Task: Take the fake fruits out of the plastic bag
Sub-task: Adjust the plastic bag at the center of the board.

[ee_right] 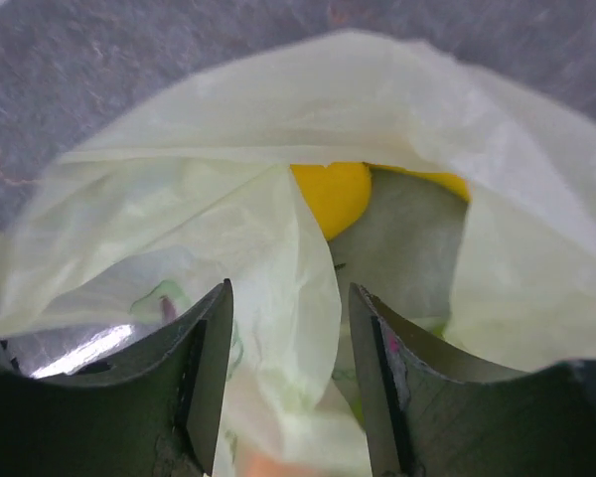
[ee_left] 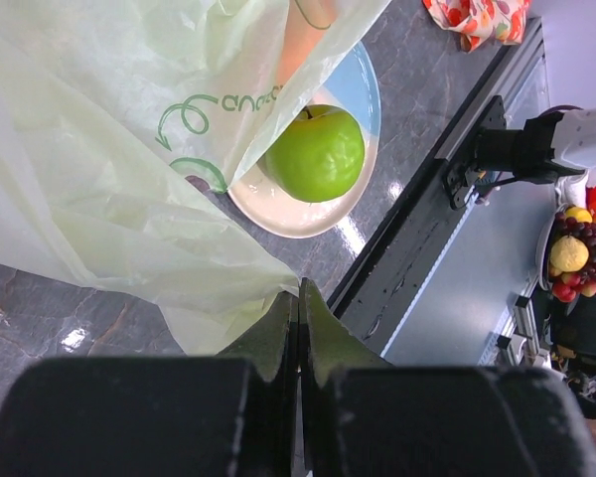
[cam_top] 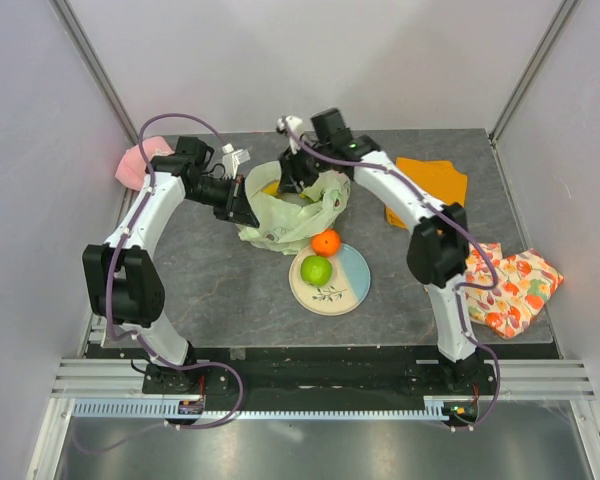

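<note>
- Pink cap [cam_top: 140, 160] lies at the far left corner of the table [cam_top: 220, 290], behind the left arm and well apart from everything else.
- Left gripper [ee_left: 298, 295] reaches in from the left. Its jaws are clenched tight together, with a corner of thin film pinched at their tips.
- That film belongs to the plastic bag [cam_top: 290, 215], which sits crumpled at the middle of the table, towards the far side. It is pale yellow-green with green printing, and its mouth is open on the far side.
- Inside the bag a yellow fruit [ee_right: 333, 194] shows through the opening, half covered by folds. A second yellow patch shows just to its right, too hidden to name.
- Right gripper [ee_right: 290, 293] hangs over the bag's mouth from the far side. Its jaws stand apart, unclenched, and a loose fold of the bag rises between them without being squeezed.
- Just in front of the bag is the cream-and-blue plate [cam_top: 352, 290]. It holds two fruits, both already out of the bag.
- The green apple [cam_top: 316, 270] sits on the plate's left half.
- The orange [cam_top: 326, 242] sits at the plate's far rim, just beside the bag's near edge.
- An orange cloth [cam_top: 435, 180] lies flat on the far right part of the table, partly under the right arm.
- A patterned cloth [cam_top: 510, 285] with a fruit print is bunched at the right edge.
</note>
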Motion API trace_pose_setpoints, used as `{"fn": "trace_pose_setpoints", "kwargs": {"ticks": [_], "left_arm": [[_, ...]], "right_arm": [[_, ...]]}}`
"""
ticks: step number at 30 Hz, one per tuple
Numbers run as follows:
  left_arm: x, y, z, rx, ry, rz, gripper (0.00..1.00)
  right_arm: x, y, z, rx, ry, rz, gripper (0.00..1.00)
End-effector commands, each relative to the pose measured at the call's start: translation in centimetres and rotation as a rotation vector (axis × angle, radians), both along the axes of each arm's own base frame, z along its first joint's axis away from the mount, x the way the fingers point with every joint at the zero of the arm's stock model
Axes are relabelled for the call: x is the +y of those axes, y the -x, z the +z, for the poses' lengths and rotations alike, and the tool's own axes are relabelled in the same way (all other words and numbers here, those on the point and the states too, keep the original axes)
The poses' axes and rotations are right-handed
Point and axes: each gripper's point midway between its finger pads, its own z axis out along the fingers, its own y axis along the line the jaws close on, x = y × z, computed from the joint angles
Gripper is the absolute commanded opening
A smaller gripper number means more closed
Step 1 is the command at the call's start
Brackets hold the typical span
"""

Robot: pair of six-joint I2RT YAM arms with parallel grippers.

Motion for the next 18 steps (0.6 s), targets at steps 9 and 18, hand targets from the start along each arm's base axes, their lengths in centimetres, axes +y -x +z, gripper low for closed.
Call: {"fn": "trace_pose_setpoints", "kwargs": {"ticks": [9, 18], "left_arm": [[-0.3, 1.5, 3.2, -0.073, 0.036, -0.021, 0.02], [-0.2, 3.2, 1.8, -0.020, 0.040, -0.039, 0.02]], "right_arm": [[-1.2, -7.5, -8.0, 0.038, 0.107, -0.309, 0.69], [-4.0, -12.9, -7.7, -0.020, 0.075, -0.478, 0.81]]}}
